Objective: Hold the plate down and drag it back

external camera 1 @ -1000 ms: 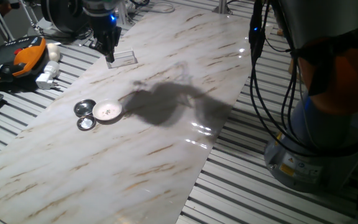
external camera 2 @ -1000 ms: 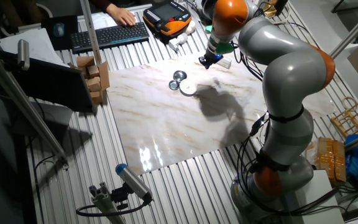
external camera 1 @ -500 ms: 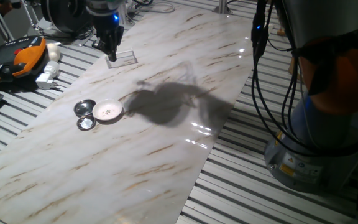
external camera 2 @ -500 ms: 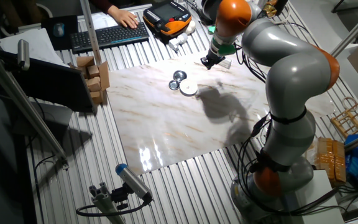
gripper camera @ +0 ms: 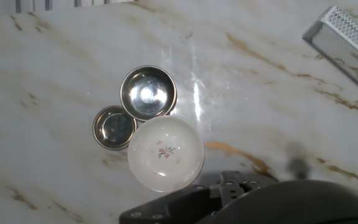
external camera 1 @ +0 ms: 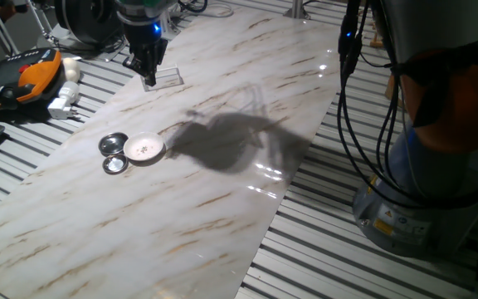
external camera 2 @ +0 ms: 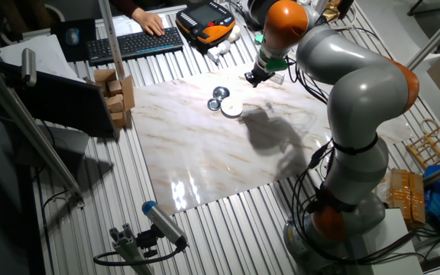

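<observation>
**Plate sits apart from the claw, untouched**

Plate [external camera 1: 144,149] lies on the marble table [external camera 1: 247,100] at the left of one fixed view, and we see it touching two metal discs: one [external camera 1: 113,143] at its upper left, one [external camera 1: 115,164] at its lower left. In the hand view the plate [gripper camera: 165,154] fills the lower centre, with a small floral mark in its middle; the larger disc [gripper camera: 148,93] is above it and the smaller disc [gripper camera: 114,127] to its left.

We find the claw [external camera 1: 147,77] well apart from the plate, toward the upper left of that fixed view, hanging over a white mesh basket [external camera 1: 163,79] near the table's far edge. In the other fixed view the claw [external camera 2: 252,79] sits up and to the right of the plate [external camera 2: 231,109]. It has hold of nothing, and the plate is free. Its fingers are fully shut; they read as one dark tip.
</observation>
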`<state>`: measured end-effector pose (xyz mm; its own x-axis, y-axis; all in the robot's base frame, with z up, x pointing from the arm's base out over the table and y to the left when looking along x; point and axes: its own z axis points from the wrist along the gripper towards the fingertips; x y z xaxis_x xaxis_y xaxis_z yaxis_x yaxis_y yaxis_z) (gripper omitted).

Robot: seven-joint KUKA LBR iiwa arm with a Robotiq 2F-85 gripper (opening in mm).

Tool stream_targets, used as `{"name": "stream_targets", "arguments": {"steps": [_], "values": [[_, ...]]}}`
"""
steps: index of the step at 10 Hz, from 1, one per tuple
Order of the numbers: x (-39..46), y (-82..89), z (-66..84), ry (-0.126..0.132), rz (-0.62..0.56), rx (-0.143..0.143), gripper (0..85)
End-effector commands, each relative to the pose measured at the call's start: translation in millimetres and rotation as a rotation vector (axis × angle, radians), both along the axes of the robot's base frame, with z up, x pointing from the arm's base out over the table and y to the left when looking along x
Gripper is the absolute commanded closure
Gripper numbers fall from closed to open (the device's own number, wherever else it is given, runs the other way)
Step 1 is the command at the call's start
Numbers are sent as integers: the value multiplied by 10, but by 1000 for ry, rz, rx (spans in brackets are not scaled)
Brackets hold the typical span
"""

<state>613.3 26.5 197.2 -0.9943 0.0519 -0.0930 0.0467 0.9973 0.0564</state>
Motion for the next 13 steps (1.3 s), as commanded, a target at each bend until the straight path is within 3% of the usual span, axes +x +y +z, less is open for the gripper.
{"name": "stream_targets", "arguments": {"steps": [1,7,10,13], "values": [[-2,1,-2,4,0,2,850],[2,-9,-15,17,10,-8,850],[0,-7,-29,27,-4,16,850],[1,-8,-33,34,5,20,850]]}}
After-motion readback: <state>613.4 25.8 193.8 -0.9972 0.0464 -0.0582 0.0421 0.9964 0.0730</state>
